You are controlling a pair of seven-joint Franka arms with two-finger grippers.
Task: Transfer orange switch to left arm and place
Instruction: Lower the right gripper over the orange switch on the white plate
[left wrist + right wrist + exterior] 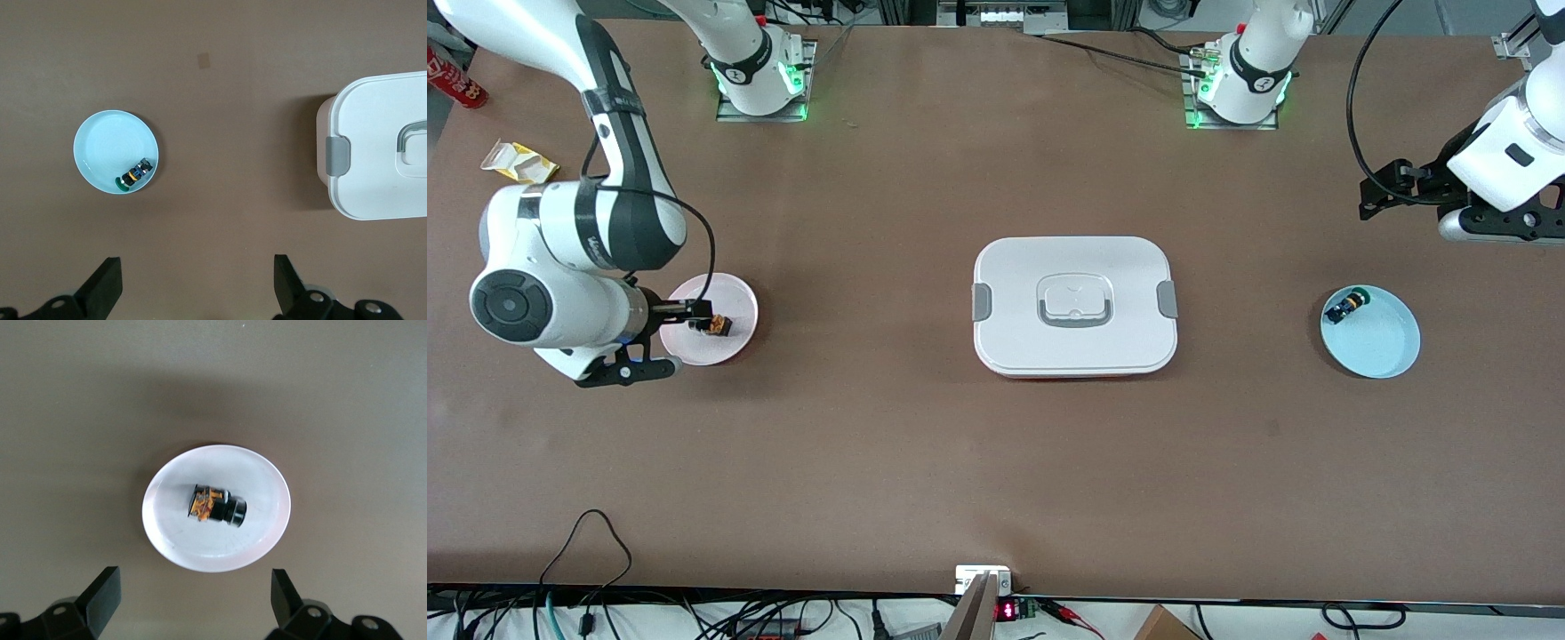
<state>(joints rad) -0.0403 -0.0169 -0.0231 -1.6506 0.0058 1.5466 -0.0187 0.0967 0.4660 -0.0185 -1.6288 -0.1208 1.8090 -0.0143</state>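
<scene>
White box (1075,306) mid-table between plates

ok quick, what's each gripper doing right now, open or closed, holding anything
Left gripper: open, empty, over bare table near the light blue round plate.
Right gripper: open, empty, over the pink round plate with the tiny black-and-orange switch.

A pink plate (729,342), a pale blue plate (1383,347) holding a blue-green switch (1344,307), and a yellow wrapper (518,161).
</scene>
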